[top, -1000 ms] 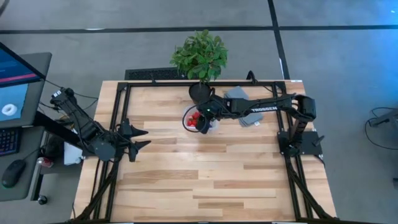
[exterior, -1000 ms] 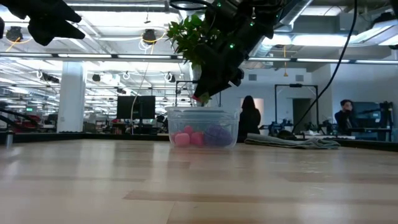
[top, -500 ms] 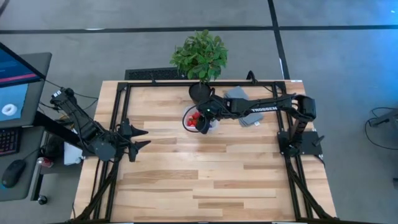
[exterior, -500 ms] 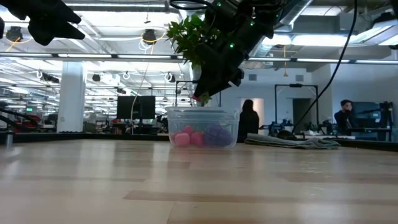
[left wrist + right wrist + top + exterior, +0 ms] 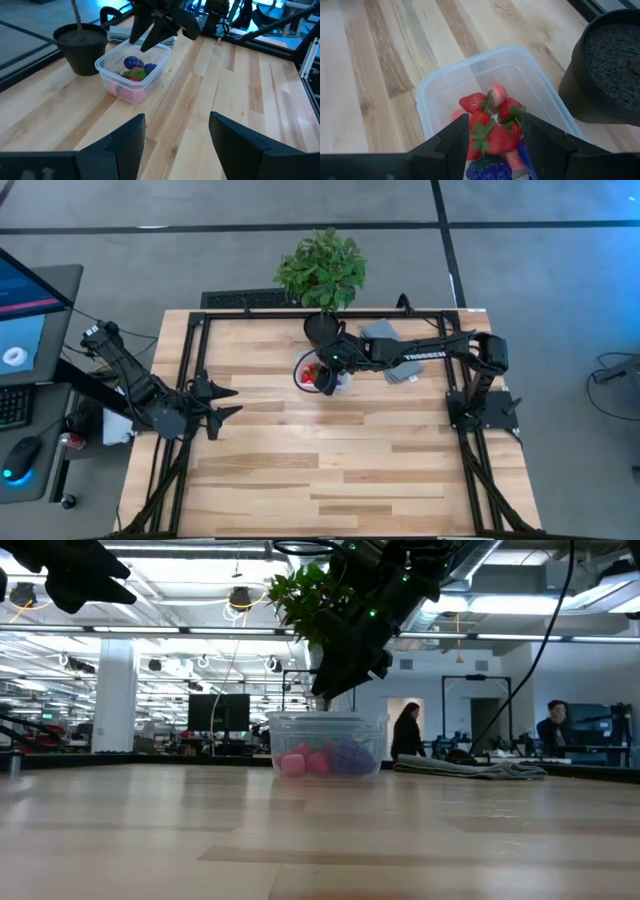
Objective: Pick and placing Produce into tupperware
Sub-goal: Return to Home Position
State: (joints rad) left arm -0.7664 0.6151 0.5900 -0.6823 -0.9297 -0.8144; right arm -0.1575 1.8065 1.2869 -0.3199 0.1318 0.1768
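The clear tupperware point(image 5: 304, 366) point(image 5: 325, 745) point(image 5: 109, 70) stands on its base on the far middle of the table. Inside lie red strawberries with green tops point(image 5: 490, 125), a pinkish-red round piece point(image 5: 496, 93) and purple grapes point(image 5: 134, 62) point(image 5: 347, 755). My right gripper point(image 5: 326, 380) point(image 5: 325, 690) point(image 5: 495, 135) hangs just above the tub's opening, pointing down, open, with nothing between its fingers. My left gripper point(image 5: 232, 400) point(image 5: 177, 135) waits open above the table's left edge, well away from the tub.
A black plant pot point(image 5: 322, 325) point(image 5: 610, 65) with a leafy plant stands right behind the tub. A folded grey cloth point(image 5: 395, 345) point(image 5: 470, 768) lies to the tub's right. Bare wood spreads over the near half of the table. People point(image 5: 410, 730) stand in the room beyond.
A small pinkish-red piece that showed at my right gripper's fingertips above the tub no longer shows there. Both arms have kept their places.
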